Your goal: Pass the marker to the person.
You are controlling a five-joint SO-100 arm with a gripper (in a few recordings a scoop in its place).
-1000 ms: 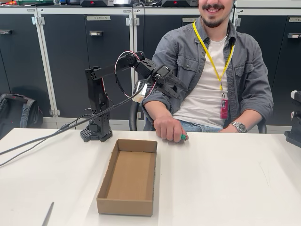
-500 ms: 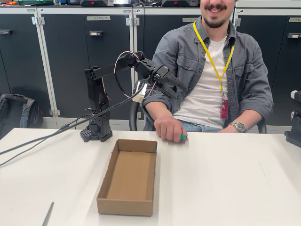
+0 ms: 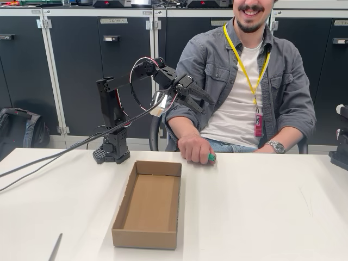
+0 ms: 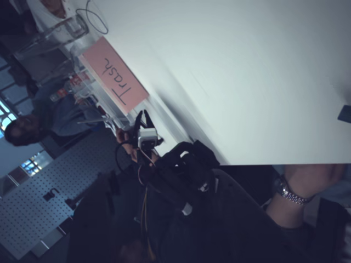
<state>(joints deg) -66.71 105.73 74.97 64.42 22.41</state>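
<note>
The tabletop (image 3: 261, 217) is a smooth, matt white laminate, and on it at about 7 o'clock from the person's hand (image 3: 194, 148) sits a box (image 3: 148, 204) of plain brown corrugated cardboard, dull and slightly fibrous. The end effector (image 3: 202, 101) and its arm (image 3: 111, 117) look like matt black plastic with glossy-sheathed cables, while the marker (image 3: 211, 157) shows a shiny green plastic tip at 3 o'clock of the fist. The person (image 3: 247, 92) wears a soft grey woven-cloth overshirt over a white cotton-like T-shirt, a yellow fabric lanyard (image 3: 244, 62) and a polished metal wristwatch (image 3: 275, 146); the cabinets (image 3: 81, 76) behind are dark, smooth and faintly satin.
</note>
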